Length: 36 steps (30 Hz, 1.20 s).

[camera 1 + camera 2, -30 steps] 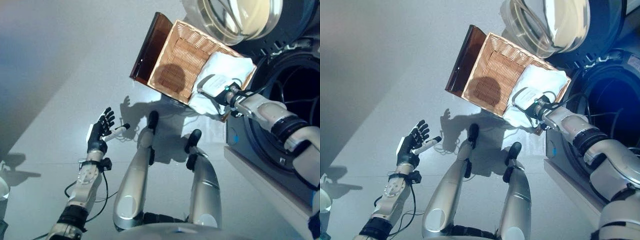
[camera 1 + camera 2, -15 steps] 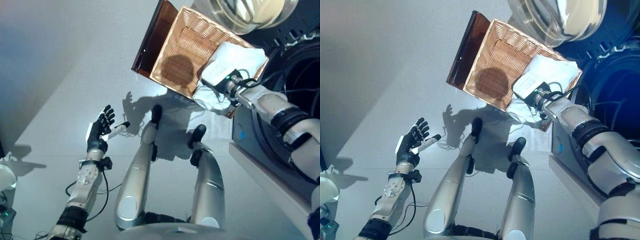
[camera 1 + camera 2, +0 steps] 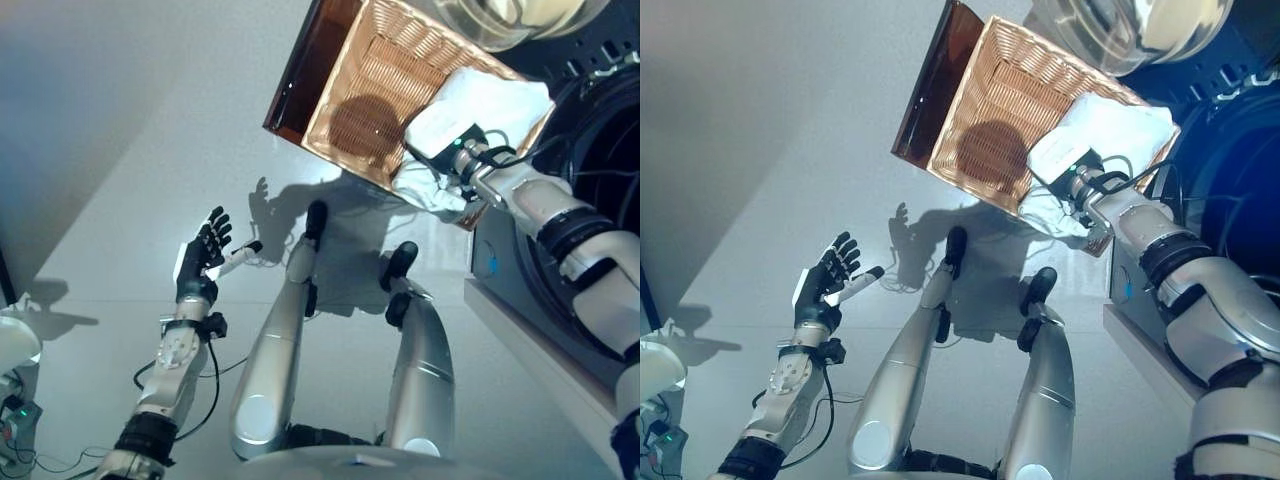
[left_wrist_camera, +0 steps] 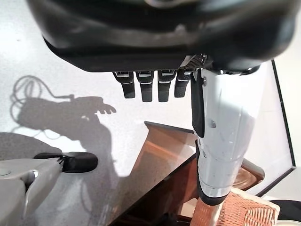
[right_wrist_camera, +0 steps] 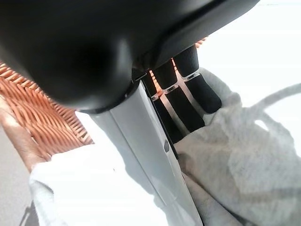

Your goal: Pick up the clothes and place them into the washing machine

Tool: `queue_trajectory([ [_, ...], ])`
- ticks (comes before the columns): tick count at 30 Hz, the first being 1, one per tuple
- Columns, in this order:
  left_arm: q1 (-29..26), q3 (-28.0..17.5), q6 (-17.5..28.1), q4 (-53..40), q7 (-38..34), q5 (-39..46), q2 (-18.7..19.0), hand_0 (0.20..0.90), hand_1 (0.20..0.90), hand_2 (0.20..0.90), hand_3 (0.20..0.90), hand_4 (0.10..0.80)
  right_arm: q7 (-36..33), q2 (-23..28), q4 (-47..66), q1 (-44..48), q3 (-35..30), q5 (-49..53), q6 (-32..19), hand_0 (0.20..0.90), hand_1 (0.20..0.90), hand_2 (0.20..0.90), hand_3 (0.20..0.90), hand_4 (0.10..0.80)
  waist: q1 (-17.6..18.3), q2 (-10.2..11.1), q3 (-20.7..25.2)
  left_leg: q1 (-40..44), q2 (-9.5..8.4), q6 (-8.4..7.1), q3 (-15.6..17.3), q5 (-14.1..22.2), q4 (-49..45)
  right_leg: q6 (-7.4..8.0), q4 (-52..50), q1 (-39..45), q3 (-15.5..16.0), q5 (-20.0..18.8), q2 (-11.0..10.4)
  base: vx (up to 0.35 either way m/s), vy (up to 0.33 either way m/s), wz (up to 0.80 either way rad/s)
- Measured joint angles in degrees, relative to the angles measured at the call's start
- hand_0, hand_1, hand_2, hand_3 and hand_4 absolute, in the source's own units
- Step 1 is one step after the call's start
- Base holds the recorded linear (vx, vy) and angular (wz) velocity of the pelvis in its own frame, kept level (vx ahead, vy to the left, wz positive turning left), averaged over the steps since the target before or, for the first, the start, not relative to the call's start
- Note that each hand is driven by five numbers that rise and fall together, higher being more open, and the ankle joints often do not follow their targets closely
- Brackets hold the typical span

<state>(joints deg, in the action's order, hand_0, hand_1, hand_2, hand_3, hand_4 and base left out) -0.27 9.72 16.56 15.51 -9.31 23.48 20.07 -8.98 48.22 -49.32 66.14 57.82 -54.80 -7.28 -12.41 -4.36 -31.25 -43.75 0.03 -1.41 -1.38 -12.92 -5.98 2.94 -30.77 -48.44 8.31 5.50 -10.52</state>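
A wicker basket (image 3: 365,70) stands on a dark brown wooden stand in front of the washing machine (image 3: 600,190). White clothes (image 3: 500,100) lie heaped at the basket's end nearest the machine, partly spilling over its rim. My right hand (image 3: 1068,168) reaches into that heap. In the right wrist view its fingers (image 5: 193,89) lie straight against the grey-white cloth (image 5: 235,160), and the white-covered thumb (image 5: 150,146) rests on top of it. My left hand (image 3: 203,252) hangs open above the bare floor, far from the basket, holding nothing.
The machine's round glass door (image 3: 1130,30) stands open just past the basket. A dark brown panel (image 3: 305,70) rises along the basket's far side. A white object (image 3: 15,345) sits on the floor at the left edge.
The whole picture has shifted, so the camera has moved. My right hand stays in the white clothes in the basket, and my left hand stays open above the floor.
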Motion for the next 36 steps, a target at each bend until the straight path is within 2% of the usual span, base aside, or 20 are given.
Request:
queue_trajectory([
  [1, 0.00, 0.00, 0.00, -0.02, 0.00, 0.00, 0.00, 0.900, 0.900, 0.900, 0.900, 0.800, -0.05, -0.09, -0.37, 0.05, 0.03, 0.00, 0.00, 0.900, 0.900, 0.900, 0.900, 0.800, -0.09, -0.04, 0.03, 0.00, 0.03, 0.00, -0.01, 0.00, 0.00, -0.03, -0.03, 0.01, 0.00, 0.02, -0.01, 0.000, 0.000, 0.00],
  [2, -0.01, 0.00, 0.01, -0.11, 0.00, 0.00, 0.01, 0.900, 0.900, 0.900, 0.900, 0.800, -0.06, -0.12, -0.86, 0.14, 0.04, 0.00, 0.00, 0.631, 0.631, 0.631, 0.631, 0.608, -0.34, -0.07, 0.04, 0.00, 0.07, 0.00, -0.01, 0.00, 0.01, -0.05, -0.06, -0.05, 0.00, 0.02, -0.06, 0.000, 0.000, 0.00],
  [3, -0.01, 0.00, 0.01, -0.18, 0.00, 0.01, 0.01, 0.900, 0.900, 0.900, 0.900, 0.800, -0.06, -0.18, -1.20, 0.21, 0.04, 0.00, 0.00, 0.475, 0.475, 0.475, 0.475, 0.496, -0.47, -0.07, 0.04, 0.00, 0.08, 0.00, -0.01, 0.00, 0.01, -0.05, -0.07, -0.06, 0.00, 0.02, -0.07, 0.000, 0.000, 0.00],
  [4, 0.00, 0.00, 0.01, -0.27, 0.00, 0.01, 0.01, 0.900, 0.900, 0.900, 0.900, 0.800, -0.05, -0.29, -1.56, 0.23, 0.04, -0.02, 0.13, 0.200, 0.200, 0.200, 0.200, 0.300, -0.61, -0.09, 0.05, 0.00, 0.09, 0.00, -0.01, 0.01, 0.00, -0.04, -0.12, -0.07, -0.01, 0.03, -0.07, 0.000, 0.000, 0.00],
  [25, -0.01, -0.18, 0.18, -1.03, -1.06, 0.01, 0.01, 0.900, 0.900, 0.900, 0.900, 0.800, -0.93, 0.03, -0.55, -0.18, 0.37, -5.73, 2.43, 0.200, 0.200, 0.200, 0.200, 0.300, -0.11, -0.10, 0.05, -1.73, -0.07, 0.03, 0.12, 0.01, -1.12, 0.29, -0.87, -1.51, -0.28, -0.19, 0.10, 0.000, 0.000, 0.00],
  [31, 0.00, -0.15, 0.19, -0.97, -1.11, -0.02, 0.00, 0.900, 0.900, 0.900, 0.900, 0.800, -1.14, 0.23, 0.80, -1.41, -0.07, -6.48, 3.80, 0.200, 0.200, 0.200, 0.200, 0.300, 0.60, -0.10, 0.03, -1.24, -0.02, 0.05, 0.90, 0.04, -2.03, 0.05, -1.04, -1.36, -1.23, -0.28, 0.27, 0.003, 0.009, -0.06],
  [34, -0.11, -0.13, 0.14, -0.84, -1.12, -0.04, -0.04, 0.900, 0.900, 0.900, 0.900, 0.800, -1.34, 0.55, 1.25, -3.56, -2.65, -6.07, 4.67, 0.200, 0.200, 0.200, 0.200, 0.300, 1.00, -0.37, -0.15, 0.05, -0.06, 0.19, 1.45, 0.12, -2.00, 0.14, -0.89, -0.29, -1.80, -0.51, 0.26, 0.009, 0.025, -0.08],
  [36, 0.00, -0.22, 0.18, -0.80, -1.47, -0.04, -0.02, 0.900, 0.900, 0.900, 0.900, 0.800, -2.36, 0.67, 1.74, -6.94, -7.65, -3.47, 5.55, 0.200, 0.200, 0.200, 0.200, 0.300, 1.08, -0.50, -0.18, 1.39, -0.15, 0.46, 1.81, 0.31, -1.97, 0.29, -0.76, 0.86, -2.27, -0.59, 0.24, 0.017, 0.028, -0.08],
])
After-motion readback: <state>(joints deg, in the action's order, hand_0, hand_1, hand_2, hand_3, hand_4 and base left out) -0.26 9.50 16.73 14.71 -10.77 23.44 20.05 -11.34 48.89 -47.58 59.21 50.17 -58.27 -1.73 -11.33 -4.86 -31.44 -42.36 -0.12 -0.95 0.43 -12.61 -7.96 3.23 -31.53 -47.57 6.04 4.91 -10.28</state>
